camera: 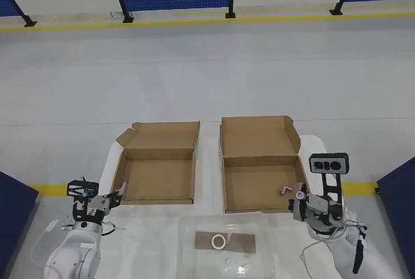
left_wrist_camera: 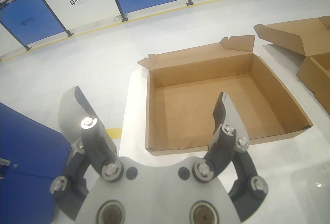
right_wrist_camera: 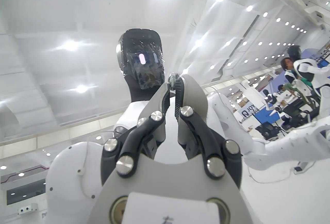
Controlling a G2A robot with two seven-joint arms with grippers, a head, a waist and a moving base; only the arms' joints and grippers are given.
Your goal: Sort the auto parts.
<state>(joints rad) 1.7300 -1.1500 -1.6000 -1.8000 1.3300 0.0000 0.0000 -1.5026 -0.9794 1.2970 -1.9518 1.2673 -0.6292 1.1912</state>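
Top view: L gripper (camera: pixel 118 190) has its jaws spread wide w/ nothing in them. It sits just off the near corner of the open brown cardboard L box (camera: pixel 158 180) on the white table (camera: pixel 151 227). R gripper (camera: pixel 299 199) is at the near corner of the open brown cardboard R box (camera: pixel 252 187). A small pinkish metal part (camera: pixel 285 189) lies on that box's floor, just beside the R gripper. Betw. the two grippers, nearer the robot, lies a flat brown cardboard strip (camera: pixel 243 242) w/ a white ring (camera: pixel 219 242) on it.

L wrist view: L gripper (left_wrist_camera: pixel 149 93) is wide open & holds nothing. L box (left_wrist_camera: pixel 275 93) is straight ahead of it, and the R box (left_wrist_camera: pixel 313 73) is further off to one side.

R wrist view: R gripper (right_wrist_camera: pixel 174 83) is aimed upward & nearly closed, its tips pinching a small silver ridged metal part (right_wrist_camera: pixel 172 78).
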